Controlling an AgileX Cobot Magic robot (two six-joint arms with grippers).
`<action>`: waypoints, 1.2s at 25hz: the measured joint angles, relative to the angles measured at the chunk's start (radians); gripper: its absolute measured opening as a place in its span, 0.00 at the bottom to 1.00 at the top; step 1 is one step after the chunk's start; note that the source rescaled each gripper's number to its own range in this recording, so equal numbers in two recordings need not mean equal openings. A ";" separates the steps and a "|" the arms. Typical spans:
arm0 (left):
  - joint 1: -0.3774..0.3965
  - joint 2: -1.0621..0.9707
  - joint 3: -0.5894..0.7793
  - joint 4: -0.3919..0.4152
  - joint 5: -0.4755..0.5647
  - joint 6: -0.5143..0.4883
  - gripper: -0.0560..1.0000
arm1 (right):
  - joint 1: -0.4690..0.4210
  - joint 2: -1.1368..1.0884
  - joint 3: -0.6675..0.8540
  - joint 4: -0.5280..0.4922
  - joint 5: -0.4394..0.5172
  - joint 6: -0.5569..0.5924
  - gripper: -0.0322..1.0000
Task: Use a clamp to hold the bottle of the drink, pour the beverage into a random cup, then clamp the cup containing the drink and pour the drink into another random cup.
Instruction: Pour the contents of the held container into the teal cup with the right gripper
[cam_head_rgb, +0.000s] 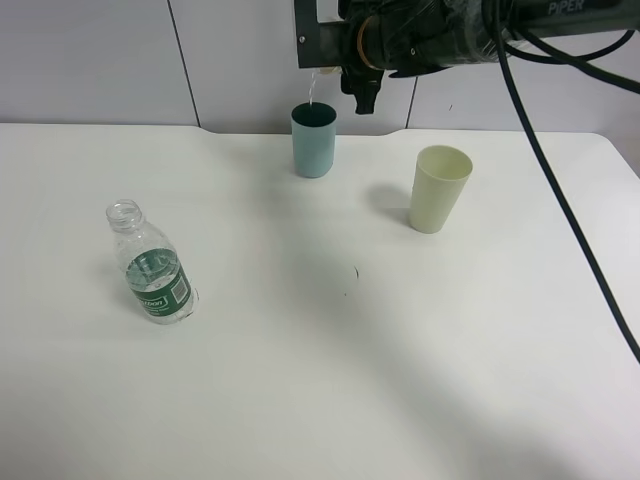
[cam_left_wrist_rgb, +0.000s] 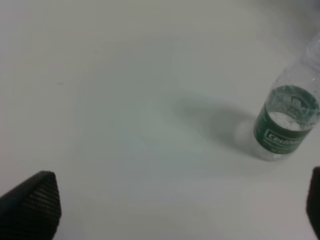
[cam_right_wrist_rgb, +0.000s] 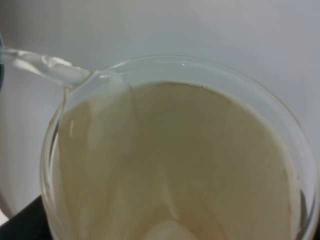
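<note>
The right gripper (cam_head_rgb: 362, 100) sits at the top centre of the overhead view, jaws shut, and judging by the wrist view it is clamped on the clear cup (cam_right_wrist_rgb: 175, 165), which that view fills almost edge to edge. From overhead the cup itself is hidden behind the arm, so the exact grip point cannot be told. The cup is tipped well over: a thin clear stream of water (cam_head_rgb: 312, 92) falls from its rim into the teal cup (cam_head_rgb: 314, 140) just below, at the upper middle of the table (cam_head_rgb: 320, 400). In the wrist view the water (cam_right_wrist_rgb: 47, 67) slides over the lip at the upper left.

This cup should be light and soft-walled; probably thin clear plastic, with a see-through rim and tan farther down. Too firm a squeeze would oval the mouth and steer the stream off, so a hold around the mid-wall band, below the rim, looks safest. Wet plastic may turn slippery.

The teal cup is a straight-sided, smooth plastic tumbler, stiff and light, easy to knock over if bumped. To the right of it, well apart, stands 1 taller pale green cup (cam_head_rgb: 438, 188), tapered and matte.

At the left of the overhead view the bottle (cam_head_rgb: 152, 263) stands upright, uncapped, clear thin plastic with a green label, partly filled. The left gripper (cam_left_wrist_rgb: 175, 220) hangs near it with jaws spread wide, holding nothing.
</note>
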 joint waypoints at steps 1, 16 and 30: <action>0.000 0.000 0.000 0.000 0.000 0.000 1.00 | 0.000 0.000 0.000 -0.004 0.000 -0.010 0.03; 0.000 0.000 0.000 0.000 0.000 0.000 1.00 | 0.000 0.000 0.000 -0.050 -0.008 -0.119 0.03; 0.000 0.000 0.000 0.000 0.000 0.000 1.00 | 0.000 0.000 -0.002 -0.130 -0.017 -0.133 0.03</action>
